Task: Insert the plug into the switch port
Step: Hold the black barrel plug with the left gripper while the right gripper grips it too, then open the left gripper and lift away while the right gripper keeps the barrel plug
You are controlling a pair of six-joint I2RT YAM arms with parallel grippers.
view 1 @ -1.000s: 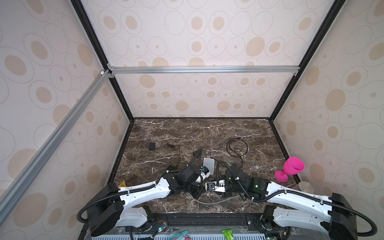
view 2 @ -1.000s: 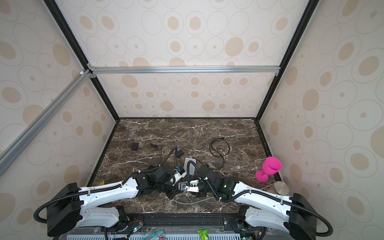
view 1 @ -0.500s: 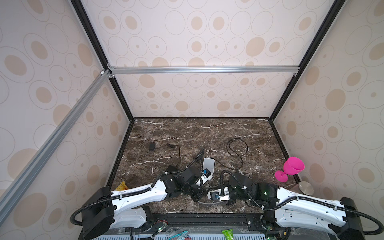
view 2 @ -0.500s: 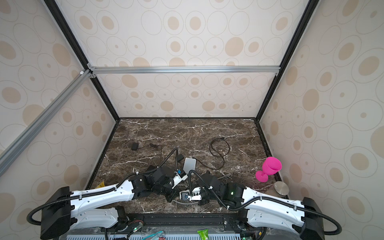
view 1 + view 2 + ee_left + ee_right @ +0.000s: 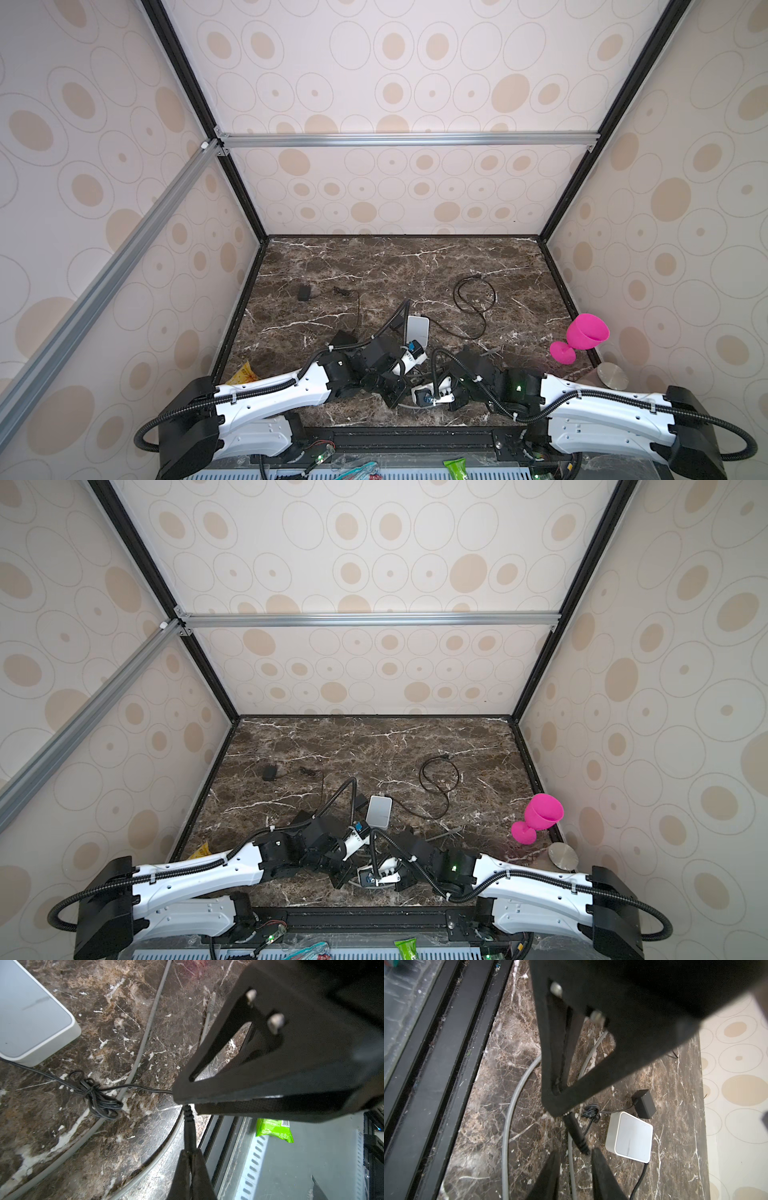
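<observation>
Top views, both of them, and there's movement: 1 second back the 2 arms met right at the white network switch (image 5: 417, 330). Now the left arm (image 5: 274, 388) and right arm (image 5: 582, 395) have drawn their wrists back toward the robot's own side, and the switch sits beyond the fingertips with bare surface between. No insertion yet, I'd say; this reads as a regrip away from the port.

Room check: a dark brown marble-look tabletop (image 5: 374, 737) veined in white, beige-oval wall panels (image 5: 415, 83), black corner posts (image 5: 232, 187) and aluminium bars (image 5: 407, 139) overhead. A pink goblet (image 5: 582, 338) stands out past the right arm, and a black power adapter (image 5: 303, 293) lies far ahead of the left.

Left wrist view: the left gripper (image 5: 190, 1151) has its fingers pressed together, pinching the black barrel plug (image 5: 188, 1126), same clamp as before. The plug's ribbed tail runs to the tip of the right gripper (image 5: 187, 1105) just ahead. Its thin cord trails off to a knotted bundle (image 5: 97, 1097). A grey Ethernet cable (image 5: 143, 1043) lies underneath, and the switch is off to the side, well apart.

Right wrist view: the right gripper (image 5: 575, 1152) has narrowed, but its fingers stand apart. They straddle that ribbed tail, which leans on 1 finger, so it's not a pinch yet. The switch's port side isn't visible here, so I can't judge alignment.
</observation>
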